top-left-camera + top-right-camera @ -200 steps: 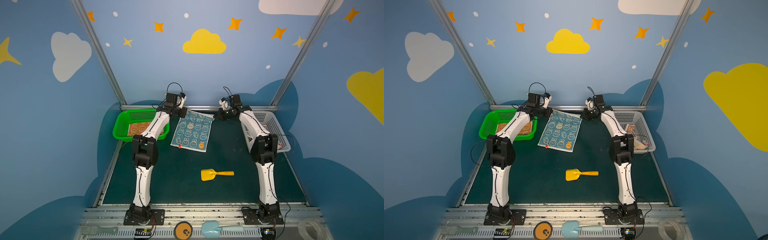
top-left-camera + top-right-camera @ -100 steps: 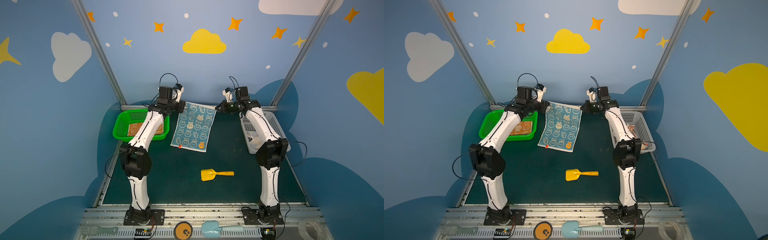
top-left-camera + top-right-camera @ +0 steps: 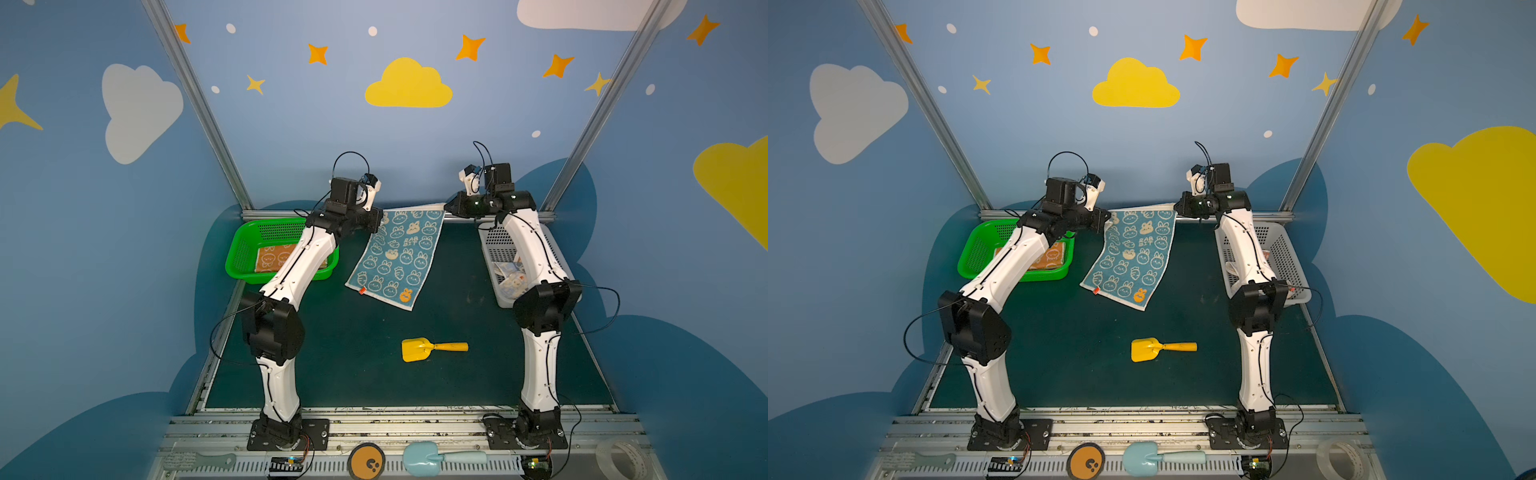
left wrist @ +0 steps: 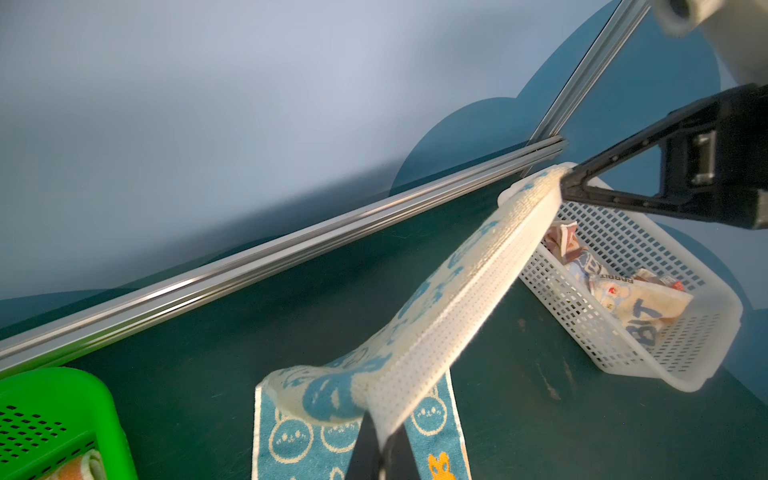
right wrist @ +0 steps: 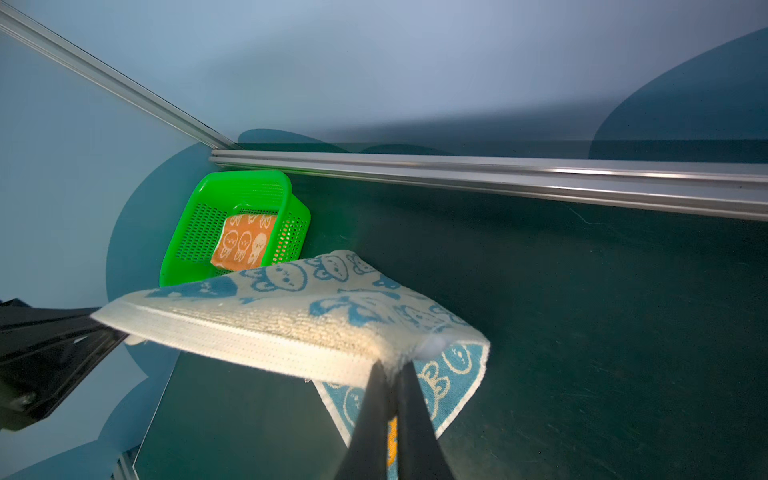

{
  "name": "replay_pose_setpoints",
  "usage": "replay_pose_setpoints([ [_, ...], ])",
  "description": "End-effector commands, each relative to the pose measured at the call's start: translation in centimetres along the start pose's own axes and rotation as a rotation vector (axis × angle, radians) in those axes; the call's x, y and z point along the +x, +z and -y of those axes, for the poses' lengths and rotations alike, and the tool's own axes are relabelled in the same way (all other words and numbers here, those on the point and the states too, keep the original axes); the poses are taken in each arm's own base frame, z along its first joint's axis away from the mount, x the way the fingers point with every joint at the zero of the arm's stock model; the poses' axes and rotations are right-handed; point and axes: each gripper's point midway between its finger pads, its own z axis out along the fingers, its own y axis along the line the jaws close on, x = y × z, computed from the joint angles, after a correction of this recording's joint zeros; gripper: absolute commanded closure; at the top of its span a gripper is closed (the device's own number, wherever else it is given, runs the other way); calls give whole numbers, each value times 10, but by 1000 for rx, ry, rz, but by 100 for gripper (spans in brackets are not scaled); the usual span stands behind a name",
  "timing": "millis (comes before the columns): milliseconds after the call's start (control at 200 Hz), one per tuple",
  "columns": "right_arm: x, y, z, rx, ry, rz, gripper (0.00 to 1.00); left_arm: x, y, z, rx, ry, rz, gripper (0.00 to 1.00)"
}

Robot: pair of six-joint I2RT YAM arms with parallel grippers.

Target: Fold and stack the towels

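Note:
A blue towel [image 3: 395, 257] [image 3: 1133, 257] with cream rabbit faces hangs slanted at the back of the mat, its near edge resting on the mat. My left gripper [image 3: 380, 220] [image 4: 380, 440] is shut on its far left corner. My right gripper [image 3: 445, 206] [image 5: 392, 365] is shut on the far right corner, and the cream hem [image 4: 436, 316] is stretched between them. An orange towel [image 3: 272, 257] [image 5: 245, 241] lies folded in the green basket [image 3: 241, 249]. A cream towel with blue letters [image 4: 640, 307] lies crumpled in the white basket [image 4: 623, 345].
A yellow toy shovel [image 3: 424, 348] lies on the mat nearer the front. The metal back rail [image 4: 291, 253] runs just behind the raised towel edge. On the front rail sit a brush [image 3: 195, 460], an orange disc [image 3: 365, 461], a light blue scoop [image 3: 432, 457] and a tape roll [image 3: 619, 457].
Both grippers have risen with the towel's far corners, lifting that edge off the mat to well above the back rail. The near edge has stayed on the mat.

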Motion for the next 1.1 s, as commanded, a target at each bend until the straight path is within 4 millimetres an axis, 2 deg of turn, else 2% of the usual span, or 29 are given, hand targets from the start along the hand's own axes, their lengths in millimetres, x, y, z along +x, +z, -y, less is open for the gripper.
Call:
replay_pose_setpoints([
  [0, -2, 2, 47, 123, 24, 0, 100, -16, -17, -26, -99, -37, 20, 97],
  [155, -8, 16, 67, 145, 18, 20, 100, -20, -16, -27, -106, -89, -3, 97],
  [335, -15, 25, 93, 168, 45, 53, 100, -23, -10, -12, -93, -132, -35, 97],
  [531, -29, 16, 120, 204, 68, 109, 100, -28, -3, 9, -90, -121, -35, 97],
  [606, -36, 6, 122, 196, 81, 131, 100, -33, -4, 14, -92, -117, -31, 97],
  [681, -43, -8, 113, 166, 84, 144, 100, -40, -10, 16, -120, -85, -9, 97],
  [776, -49, -30, 89, 144, 50, 153, 100, -54, -25, 16, -151, -49, 37, 97],
  [876, -54, -63, 50, 101, 13, 172, 100, -67, -48, 20, -164, -6, 73, 97],
  [951, -56, -89, 19, 76, -33, 208, 100, -74, -70, 24, -172, 27, 96, 97],
  [1096, -56, -147, -34, 40, -96, 286, 100, -90, -133, 40, -166, 71, 200, 97],
])
